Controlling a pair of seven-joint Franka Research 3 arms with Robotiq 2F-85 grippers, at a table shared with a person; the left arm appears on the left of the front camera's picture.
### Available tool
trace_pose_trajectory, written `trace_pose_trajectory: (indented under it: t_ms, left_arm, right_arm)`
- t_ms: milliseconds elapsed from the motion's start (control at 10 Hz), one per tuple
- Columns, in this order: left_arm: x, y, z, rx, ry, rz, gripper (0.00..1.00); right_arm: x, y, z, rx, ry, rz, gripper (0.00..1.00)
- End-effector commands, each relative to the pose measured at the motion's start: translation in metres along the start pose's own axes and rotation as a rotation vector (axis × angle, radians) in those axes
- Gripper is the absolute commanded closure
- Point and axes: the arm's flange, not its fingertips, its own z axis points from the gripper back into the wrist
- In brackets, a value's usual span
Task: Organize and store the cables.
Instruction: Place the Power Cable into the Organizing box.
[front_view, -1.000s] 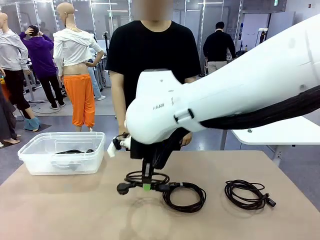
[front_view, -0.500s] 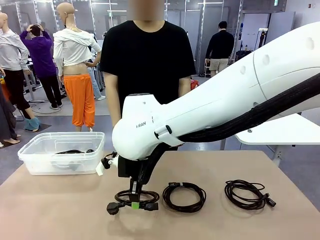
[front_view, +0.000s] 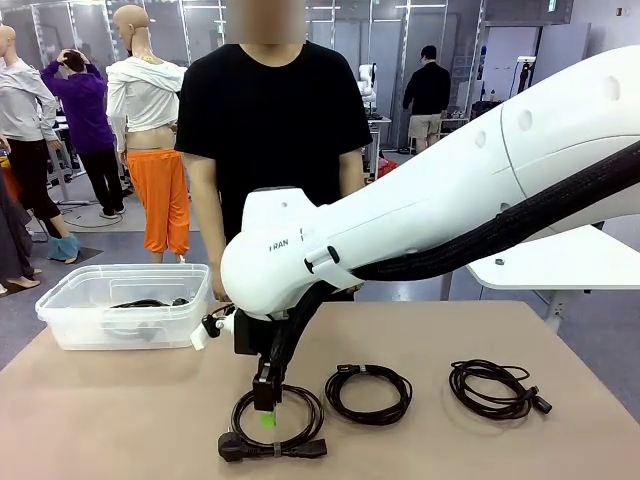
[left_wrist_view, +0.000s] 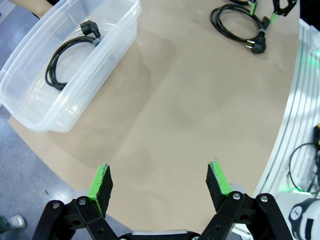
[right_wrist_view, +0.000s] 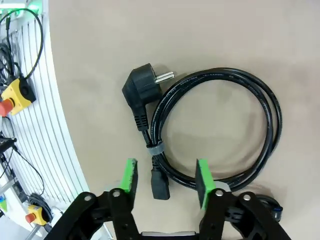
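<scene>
- The room: an open hall lies beyond the table's far edge, where a person (front_view: 275, 130) in black stands facing me.
- The table (front_view: 110, 430): flat, tan and bare between the things on it. I judge a cord would lift off it without snagging.
- My right arm (front_view: 450, 200) reaches across the middle to the near left part of the table.
- The bin (front_view: 60, 305): clear plastic at the far left, with the stored coil (left_wrist_view: 62, 62) lying inside.
- Three more lie on the table in a row, apart from each other: the near coil (front_view: 275, 425), the middle coil (front_view: 368, 392) and the right coil (front_view: 492, 388).
- My right claw (right_wrist_view: 165, 182) hovers straight over the near coil, pads apart and clamped on nothing. The ring's tied stretch runs between the pads, crosswise to their closing line. The rest of the ring spreads off to one side.
- My left claw (left_wrist_view: 160, 182) stands wide apart and empty over bare table beside the bin. It is well apart from the near coil, so the right is much the nearer.
- The big plug (right_wrist_view: 142, 87) juts out past the ring. The bin lies to the far left of it, so I judge any carry goes that way.
</scene>
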Motion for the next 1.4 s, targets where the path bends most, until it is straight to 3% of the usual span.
trace_pose_trajectory:
  t_ms: [0, 100, 200, 700, 1000, 1300]
  left_arm:
    - [0.000, -0.001, -0.001, 0.006, -0.023, 0.003, 0.04]
    - [0.000, -0.001, -0.001, 0.006, -0.023, 0.003, 0.04]
    - [0.000, -0.001, -0.001, 0.006, -0.023, 0.003, 0.04]
    - [0.000, -0.001, -0.001, 0.006, -0.023, 0.003, 0.04]
    - [0.000, -0.001, -0.001, 0.006, -0.023, 0.003, 0.04]
    - [0.000, -0.001, -0.001, 0.006, -0.023, 0.003, 0.04]
  right_arm:
    - [-0.019, 0.012, 0.014, -0.033, -0.054, -0.072, 0.00]
    - [-0.037, 0.019, 0.024, -0.069, -0.077, -0.120, 0.05]
    - [-0.061, 0.025, 0.037, -0.105, -0.115, -0.184, 0.00]
    - [-0.217, 0.027, 0.102, -0.159, -0.290, -0.466, 0.00]
    - [-0.323, 0.031, 0.123, -0.237, -0.289, -0.629, 0.00]
    - [-0.389, 0.024, 0.129, -0.331, -0.340, -0.662, 0.00]
